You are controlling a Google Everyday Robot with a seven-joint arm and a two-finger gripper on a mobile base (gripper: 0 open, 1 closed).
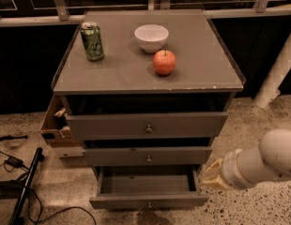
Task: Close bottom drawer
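Observation:
The bottom drawer (149, 200) of the grey cabinet is pulled well out. Its inside looks empty, and its flat front carries a small round knob at centre, near the lower edge of the view. My gripper (213, 174) is at the lower right, on the end of the white arm (265, 162). It sits just off the drawer's right front corner, level with the drawer's side, and points left towards it. I cannot tell whether it touches the drawer.
The middle drawer (148, 156) and top drawer (148, 124) are each out a little. A green can (92, 41), a white bowl (151, 37) and a red apple (164, 62) stand on the cabinet top. A cardboard box (54, 125) and cables (16, 165) lie at the left. A white pole (277, 74) is at the right.

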